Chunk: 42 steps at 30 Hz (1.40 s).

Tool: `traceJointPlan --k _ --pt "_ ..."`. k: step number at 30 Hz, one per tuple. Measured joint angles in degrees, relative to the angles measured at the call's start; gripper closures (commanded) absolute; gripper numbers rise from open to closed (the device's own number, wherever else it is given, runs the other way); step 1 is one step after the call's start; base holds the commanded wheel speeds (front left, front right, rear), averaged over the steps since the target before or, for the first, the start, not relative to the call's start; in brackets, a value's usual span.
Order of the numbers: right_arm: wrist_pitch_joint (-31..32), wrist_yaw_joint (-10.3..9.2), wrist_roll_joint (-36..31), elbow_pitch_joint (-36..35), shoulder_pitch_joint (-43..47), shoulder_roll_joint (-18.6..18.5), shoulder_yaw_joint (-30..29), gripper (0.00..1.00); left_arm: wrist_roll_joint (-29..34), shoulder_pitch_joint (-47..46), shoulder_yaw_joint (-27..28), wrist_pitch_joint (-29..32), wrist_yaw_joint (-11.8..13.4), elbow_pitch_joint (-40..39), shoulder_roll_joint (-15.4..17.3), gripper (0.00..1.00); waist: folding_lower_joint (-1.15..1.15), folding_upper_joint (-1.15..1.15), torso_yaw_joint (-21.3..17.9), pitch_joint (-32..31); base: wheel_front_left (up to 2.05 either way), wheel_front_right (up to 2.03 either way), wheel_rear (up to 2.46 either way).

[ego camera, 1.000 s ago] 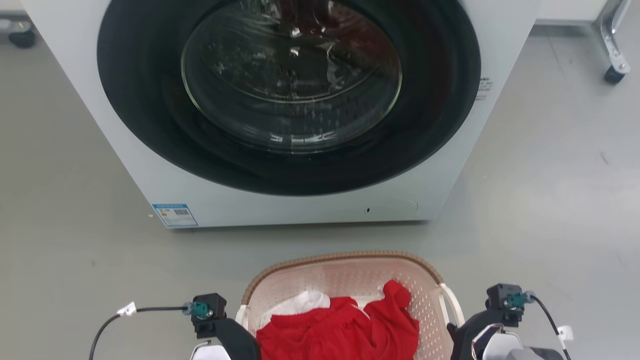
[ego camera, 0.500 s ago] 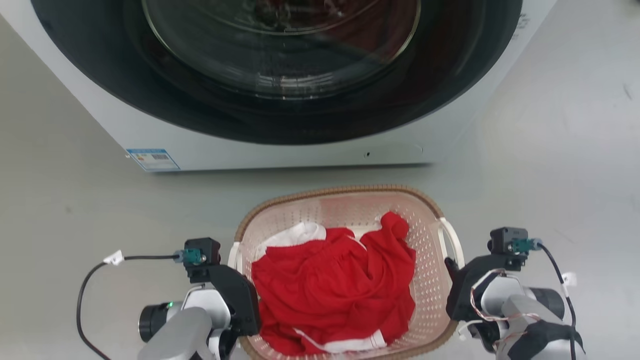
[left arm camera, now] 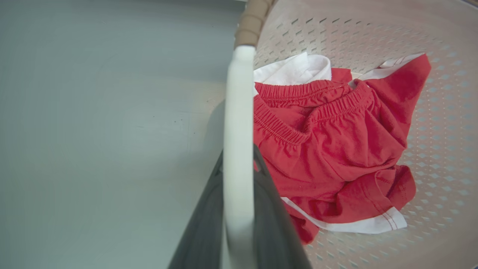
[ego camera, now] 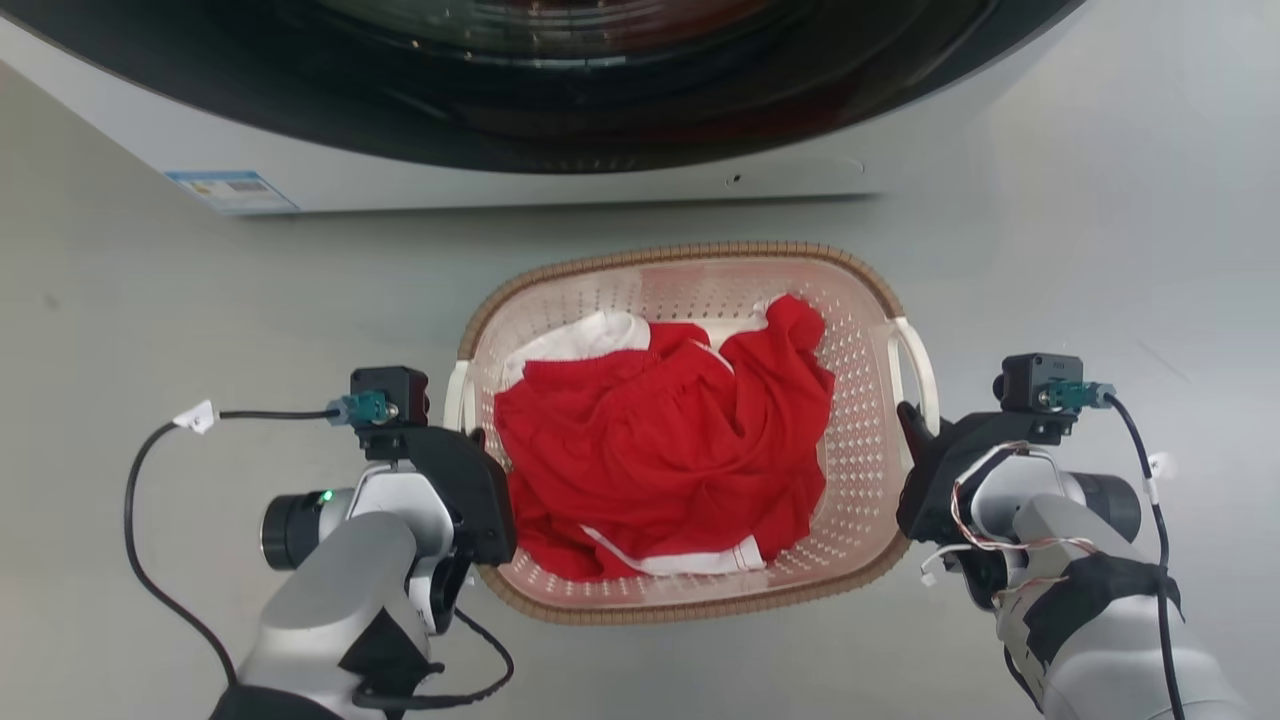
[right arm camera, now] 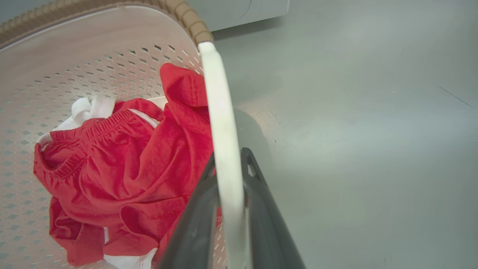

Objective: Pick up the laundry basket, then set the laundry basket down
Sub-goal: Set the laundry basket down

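The laundry basket (ego camera: 860, 400) lies between your two grippers over the grey floor (ego camera: 150, 300), just in front of the washer (ego camera: 400, 185); whether its base touches the floor cannot be told. Your left gripper (ego camera: 472, 440) meets the left loop handle (ego camera: 455, 395), and your right gripper (ego camera: 905, 415) meets the right loop handle (ego camera: 925, 370). The wrist views add the grip itself: each pair of dark fingers (left arm camera: 272, 224) pinches its white handle. The head view gives the whole brown rim (ego camera: 690, 250) and the red garment (ego camera: 660, 430) inside.
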Motion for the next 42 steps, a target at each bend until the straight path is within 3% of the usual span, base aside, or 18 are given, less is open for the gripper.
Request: traceJointPlan --k 17,28,29,30,32,33,42 --pt "-3.2 -0.01 0.0 -0.5 -6.7 -0.3 -0.3 1.00 2.0 -7.8 0.1 -4.3 0.0 0.8 0.5 1.00 -0.01 0.00 -0.4 11.3 0.00 0.00 0.00" --pt "-5.4 0.07 0.0 -0.1 -8.5 -0.3 -0.2 1.00 2.2 -9.7 0.1 -7.5 -0.1 1.9 0.4 1.00 -0.01 0.00 -0.1 15.2 0.00 0.00 0.00" --pt "-5.6 0.07 0.0 0.0 -8.6 -0.2 -0.2 0.38 2.2 -9.8 0.1 -7.5 -0.1 2.0 0.4 1.00 -0.01 0.00 0.0 15.4 0.00 0.00 0.00" --pt "-5.7 0.08 0.0 0.0 -8.6 -0.2 -0.2 0.00 2.2 -9.9 0.1 -7.8 -0.1 2.1 0.3 1.00 -0.01 0.00 0.0 15.4 0.00 0.00 0.00" --pt "-6.1 0.07 0.0 0.4 -8.7 -0.5 -0.3 0.00 2.2 -10.0 0.2 -8.2 -0.1 2.5 0.4 0.56 -0.02 0.00 0.0 15.6 0.00 0.00 0.00" --pt "-6.2 0.07 0.0 0.5 -8.7 -0.8 -0.3 0.00 2.2 -10.1 0.3 -8.5 -0.1 2.7 0.7 0.00 -0.02 -0.01 0.1 15.7 0.00 0.00 0.00" --pt "-7.1 0.32 0.0 1.2 -8.9 -1.6 -0.4 0.00 2.2 -10.4 0.5 -9.2 -0.5 3.6 0.9 0.00 -0.02 -0.01 0.4 16.2 0.00 0.00 0.00"
